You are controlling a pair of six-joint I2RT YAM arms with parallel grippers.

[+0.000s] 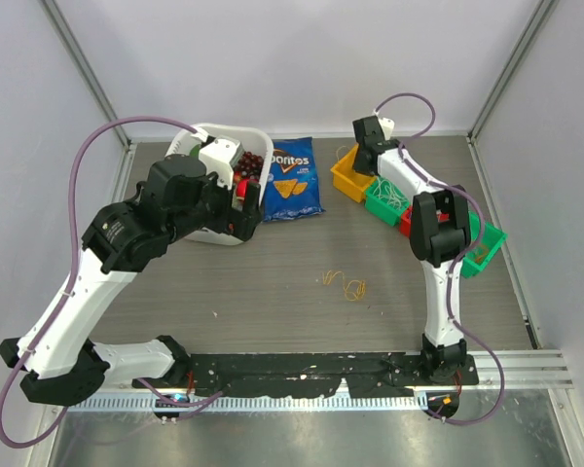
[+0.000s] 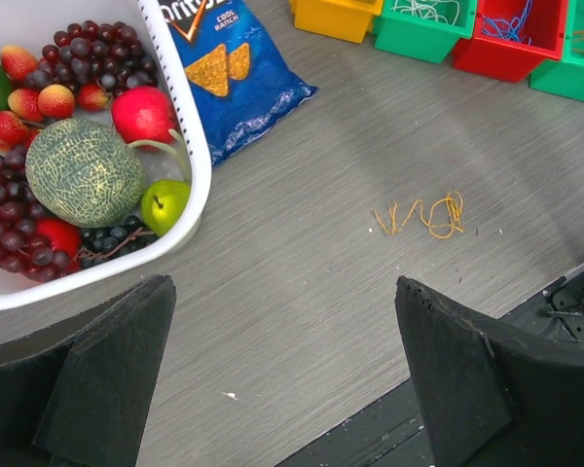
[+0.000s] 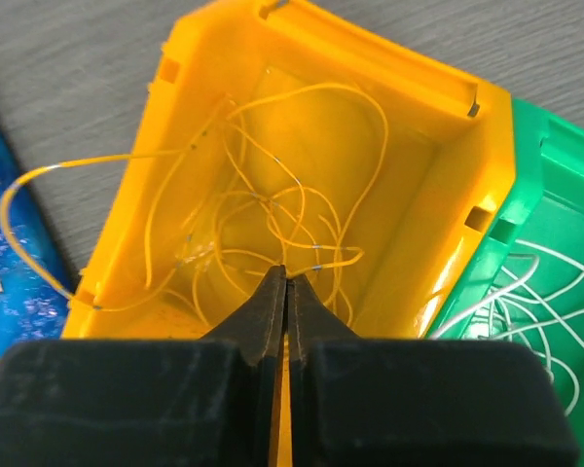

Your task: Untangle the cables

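Observation:
A small tangle of orange and yellow cables (image 1: 346, 284) lies on the grey table's middle; it also shows in the left wrist view (image 2: 423, 216). My left gripper (image 2: 282, 370) is open and empty, high above the table beside the fruit basket, left of the tangle. My right gripper (image 3: 287, 277) is shut inside the yellow bin (image 3: 467, 175), its tips at a yellow cable (image 3: 321, 258) among several loose yellow cables. In the top view the right gripper (image 1: 362, 159) hangs over that bin (image 1: 346, 179). White cables (image 3: 526, 321) lie in the green bin beside it.
A white basket (image 1: 219, 236) of fake fruit stands at the back left under my left arm. A blue Doritos bag (image 1: 292, 180) lies beside it. A green bin (image 1: 384, 201), a red bin (image 1: 409, 222) and another green bin (image 1: 482, 248) line the right side.

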